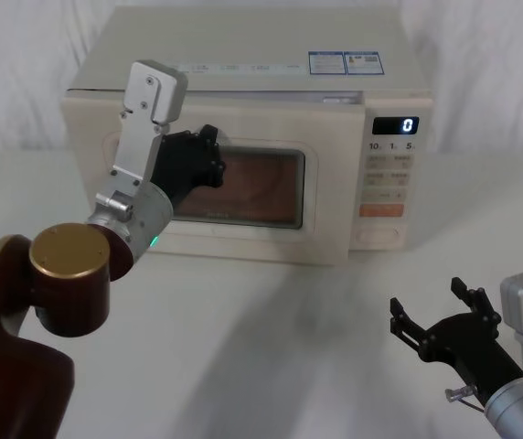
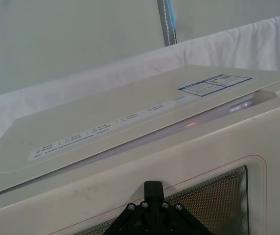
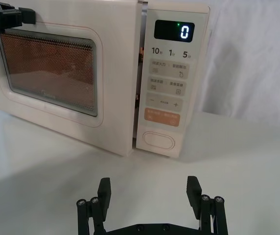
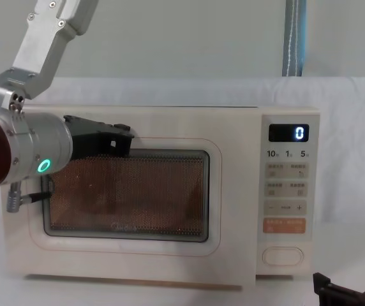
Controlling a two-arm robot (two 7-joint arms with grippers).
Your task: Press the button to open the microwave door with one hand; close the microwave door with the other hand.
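- Right claw [image 1: 442,315]: nearest the camera, at the near right of the worktop [image 1: 271,347], well apart from the microwave [image 1: 243,146]. Its two black fingers [image 3: 104,188] stand apart with nothing between them; the right wrist view shows them pointed toward the control panel.
- Left claw [image 1: 208,155]: raised against the upper left part of the microwave door [image 1: 325,197], at the top left corner of the dark glass window [image 1: 261,187]. Whether its fingers are apart or together cannot be told. A green ring light glows on its silver wrist [image 4: 42,167].
- Microwave: cream-white, standing at the far middle of the worktop, front facing the robot.
- Microwave door: nearly shut but not latched. A narrow gap shows along its right edge beside the control panel in the right wrist view, and the head view shows its top edge standing slightly forward of the casing.
- Control panel: on the right side of the microwave front. The black display [image 4: 289,132] at its top reads "0".
- Button [image 3: 158,139]: wide, pill-shaped, cream, at the bottom of the panel, directly below the orange key [image 3: 162,118]. Neither claw touches it.
- White cloth [image 1: 481,73]: hangs behind the microwave.
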